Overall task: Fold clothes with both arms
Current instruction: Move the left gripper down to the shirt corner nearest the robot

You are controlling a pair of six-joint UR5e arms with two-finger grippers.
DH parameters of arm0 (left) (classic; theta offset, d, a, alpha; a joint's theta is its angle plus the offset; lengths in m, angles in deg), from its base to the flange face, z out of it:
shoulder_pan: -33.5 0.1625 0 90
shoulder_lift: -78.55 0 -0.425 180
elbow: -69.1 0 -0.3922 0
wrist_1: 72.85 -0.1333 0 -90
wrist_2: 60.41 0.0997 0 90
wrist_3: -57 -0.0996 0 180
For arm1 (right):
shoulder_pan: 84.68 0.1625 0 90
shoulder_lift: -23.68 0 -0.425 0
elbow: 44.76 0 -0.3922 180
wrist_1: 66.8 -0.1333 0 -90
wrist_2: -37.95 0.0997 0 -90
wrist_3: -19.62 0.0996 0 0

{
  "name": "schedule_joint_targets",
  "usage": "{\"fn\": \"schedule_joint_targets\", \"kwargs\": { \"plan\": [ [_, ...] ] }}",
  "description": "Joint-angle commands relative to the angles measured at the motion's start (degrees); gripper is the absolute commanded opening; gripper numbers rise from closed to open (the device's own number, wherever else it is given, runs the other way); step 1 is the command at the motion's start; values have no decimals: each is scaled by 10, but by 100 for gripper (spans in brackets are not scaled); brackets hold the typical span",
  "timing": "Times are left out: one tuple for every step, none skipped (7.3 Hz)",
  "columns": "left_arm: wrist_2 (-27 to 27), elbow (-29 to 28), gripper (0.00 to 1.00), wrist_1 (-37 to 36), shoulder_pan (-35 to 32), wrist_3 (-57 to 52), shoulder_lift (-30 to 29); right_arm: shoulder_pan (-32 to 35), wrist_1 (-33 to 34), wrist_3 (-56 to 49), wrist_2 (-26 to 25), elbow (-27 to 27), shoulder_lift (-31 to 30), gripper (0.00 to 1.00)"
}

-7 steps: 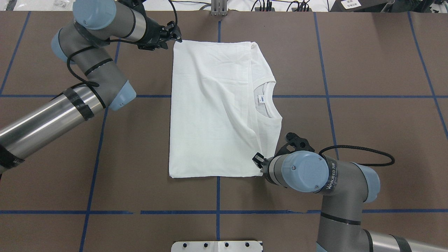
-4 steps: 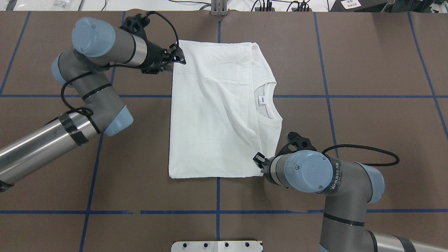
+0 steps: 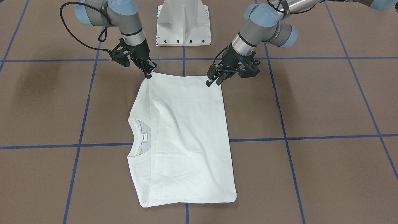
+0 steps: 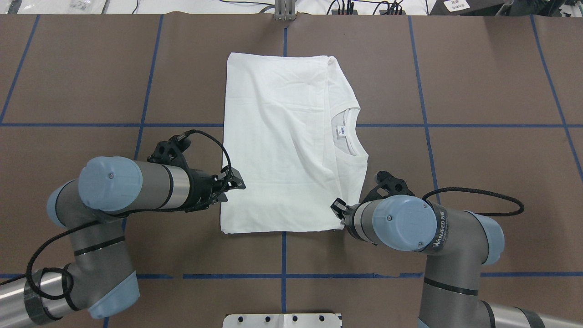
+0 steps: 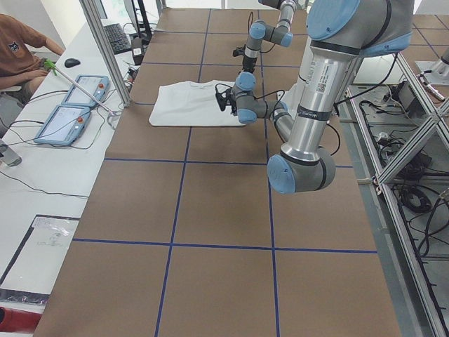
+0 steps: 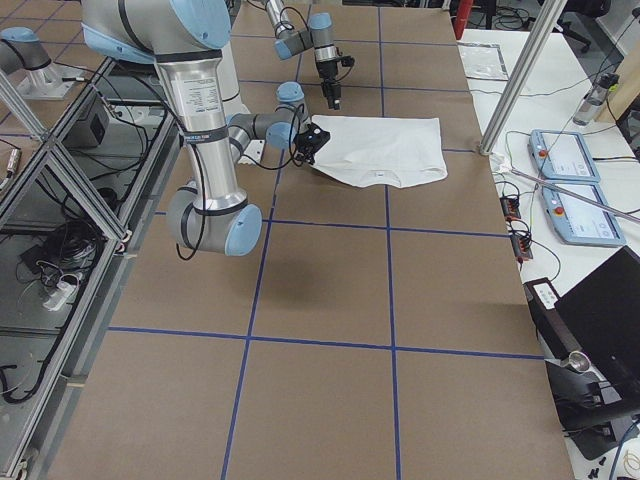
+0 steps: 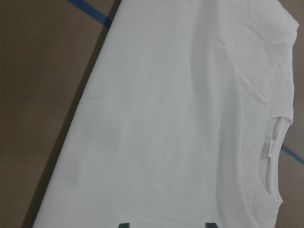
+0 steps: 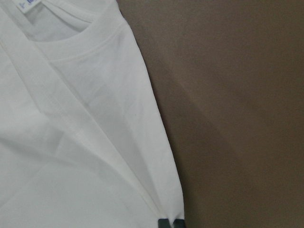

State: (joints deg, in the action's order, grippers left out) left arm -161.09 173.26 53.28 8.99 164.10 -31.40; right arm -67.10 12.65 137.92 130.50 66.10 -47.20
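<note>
We see a brown table gridded with blue tape. On it the folded white T-shirt lies flat. The right gripper is clamped on its corner, and the left gripper stands with jaws apart at its edge.

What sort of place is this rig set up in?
Probably a robotics lab workcell: a brown table with a blue tape grid, two light blue control pendants on a white side bench, and a person in an orange-brown top.

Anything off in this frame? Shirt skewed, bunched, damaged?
Nothing damaged. The T-shirt is folded slightly askew: its collar side flares out past the straight top layer, with diagonal creases toward the corner the right gripper pinches. The left gripper is open at the opposite edge.
</note>
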Motion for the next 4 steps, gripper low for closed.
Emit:
{"fn": "schedule_joint_targets", "kwargs": {
  "plan": [
    [42, 8, 61, -55, 46, 17, 10, 0, 0, 0, 0, 1, 0, 0],
    [43, -2, 61, -55, 52, 18, 10, 0, 0, 0, 0, 1, 1, 0],
    [43, -3, 61, -55, 52, 18, 10, 0, 0, 0, 0, 1, 1, 0],
    [43, 0, 61, -65, 53, 19, 10, 0, 0, 0, 0, 1, 1, 0]
  ]
}}
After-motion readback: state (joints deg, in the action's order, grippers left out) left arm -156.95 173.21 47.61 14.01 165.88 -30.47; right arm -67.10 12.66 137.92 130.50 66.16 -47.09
